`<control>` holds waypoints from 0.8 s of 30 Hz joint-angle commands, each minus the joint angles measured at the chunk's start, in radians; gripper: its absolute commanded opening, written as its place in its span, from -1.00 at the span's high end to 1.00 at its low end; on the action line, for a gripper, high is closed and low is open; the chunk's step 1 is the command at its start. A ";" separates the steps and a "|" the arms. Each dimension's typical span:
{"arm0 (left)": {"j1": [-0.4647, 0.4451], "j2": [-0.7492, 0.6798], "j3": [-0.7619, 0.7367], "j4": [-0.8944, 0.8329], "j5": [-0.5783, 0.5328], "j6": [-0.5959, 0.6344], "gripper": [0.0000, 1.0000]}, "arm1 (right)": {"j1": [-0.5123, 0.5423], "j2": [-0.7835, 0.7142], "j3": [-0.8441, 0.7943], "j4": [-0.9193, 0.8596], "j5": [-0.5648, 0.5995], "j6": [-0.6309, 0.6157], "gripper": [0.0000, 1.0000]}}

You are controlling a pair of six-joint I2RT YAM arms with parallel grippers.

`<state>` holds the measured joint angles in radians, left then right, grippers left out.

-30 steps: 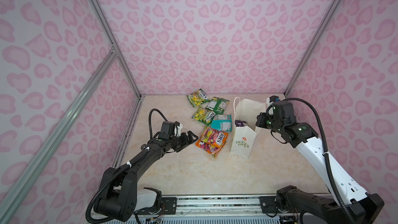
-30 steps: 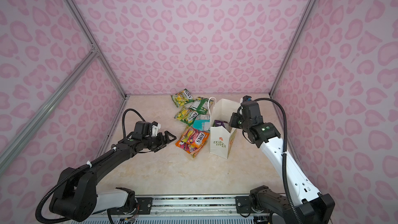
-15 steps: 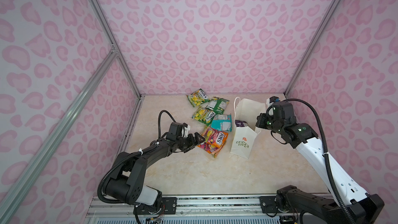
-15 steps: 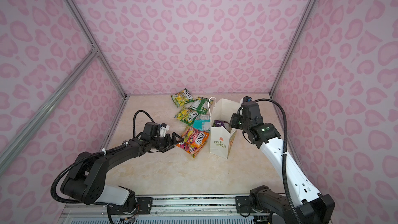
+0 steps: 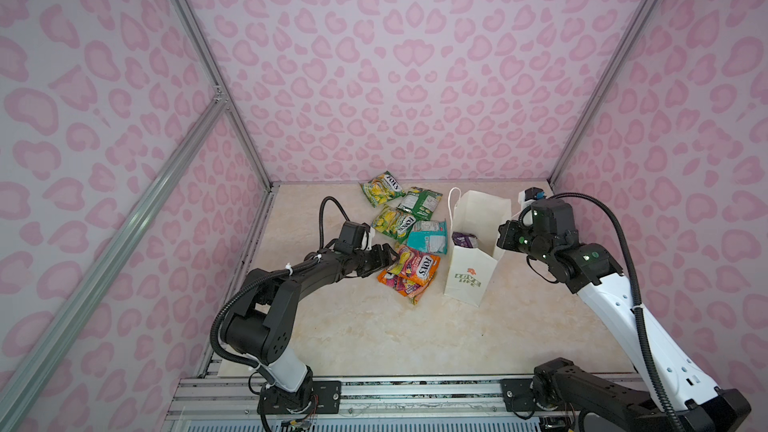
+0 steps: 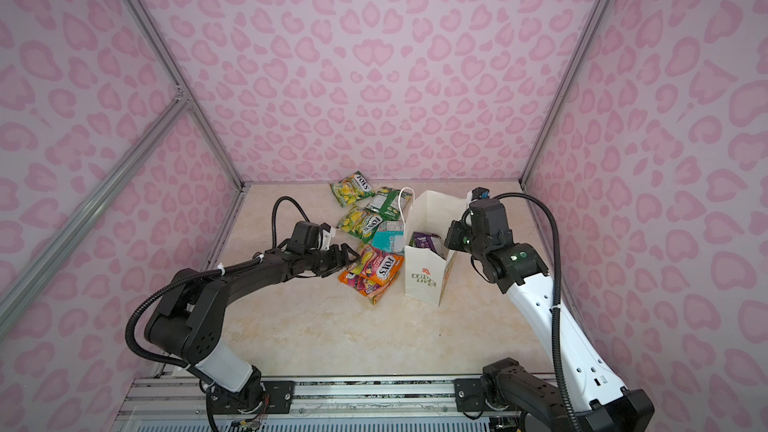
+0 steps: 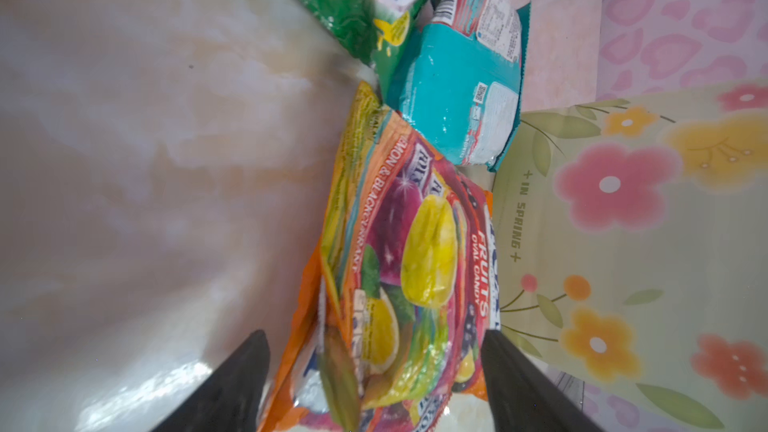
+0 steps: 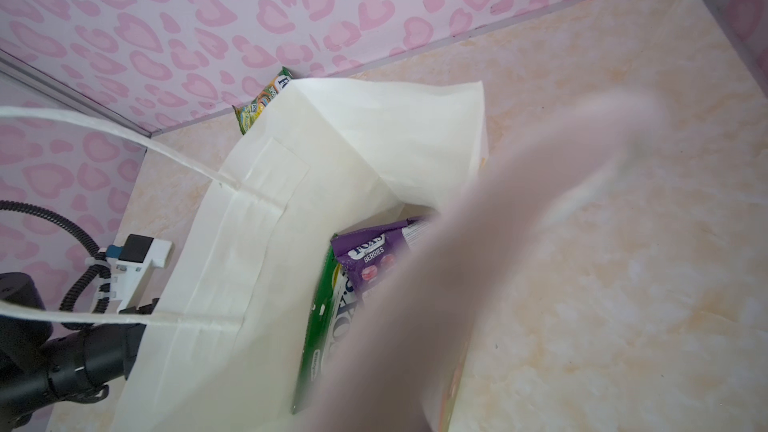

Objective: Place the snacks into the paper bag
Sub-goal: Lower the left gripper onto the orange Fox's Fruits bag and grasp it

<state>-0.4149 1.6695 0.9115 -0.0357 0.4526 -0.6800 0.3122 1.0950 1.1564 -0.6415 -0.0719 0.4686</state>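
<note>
The white paper bag [image 5: 467, 280] [image 6: 424, 276] stands upright with its mouth open. My right gripper [image 5: 503, 238] [image 6: 451, 238] is shut on its right rim; in the right wrist view the bag wall [image 8: 291, 184] hides the jaws. Inside lie a purple packet [image 8: 374, 255] [image 5: 465, 239] and a green one [image 8: 328, 313]. Left of the bag, two orange-pink packets [image 5: 411, 270] [image 7: 407, 263] lie stacked. My left gripper [image 5: 388, 259] [image 7: 374, 334] is open, one jaw on each side of them. A teal-white packet [image 5: 428, 236] [image 7: 449, 101] lies just behind.
Two green-yellow packets [image 5: 392, 222] [image 5: 381, 189] and a dark green one [image 5: 419, 202] lie behind, toward the back wall. Pink patterned walls close in three sides. A metal rail [image 5: 415, 392] runs along the front edge. The bag's cord handle [image 5: 451, 201] sticks up on its left.
My left arm has reached right until its jaws straddle the orange-pink packets, and the jaws have narrowed a little. The right arm and the bag have not moved.
</note>
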 commanded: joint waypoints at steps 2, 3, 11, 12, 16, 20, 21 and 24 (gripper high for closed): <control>-0.037 0.043 0.053 -0.073 -0.049 0.017 -0.58 | 0.001 0.008 -0.008 0.003 -0.013 0.002 1.00; -0.045 0.052 0.063 -0.081 -0.058 0.016 -0.56 | 0.001 0.011 -0.006 0.004 -0.015 0.002 1.00; -0.063 0.130 0.132 -0.102 -0.045 0.004 0.03 | 0.001 0.011 -0.006 0.004 -0.013 0.000 1.00; -0.064 0.129 0.139 -0.110 -0.050 0.004 0.13 | 0.002 0.011 -0.007 0.004 -0.012 0.000 1.00; -0.063 0.099 0.180 -0.153 -0.076 0.009 0.45 | 0.001 0.012 -0.011 0.006 -0.012 -0.002 1.00; -0.062 0.054 0.239 -0.220 -0.105 0.025 0.69 | 0.001 0.020 -0.008 0.008 -0.014 -0.002 1.00; -0.063 0.042 0.256 -0.239 -0.114 0.029 0.74 | 0.001 0.022 -0.006 0.009 -0.017 -0.002 1.00; -0.062 0.005 0.295 -0.286 -0.137 0.038 0.80 | 0.002 0.026 -0.002 0.012 -0.021 -0.002 1.00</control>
<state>-0.4789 1.7092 1.1736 -0.2665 0.3542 -0.6609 0.3122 1.1160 1.1522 -0.6338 -0.0799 0.4747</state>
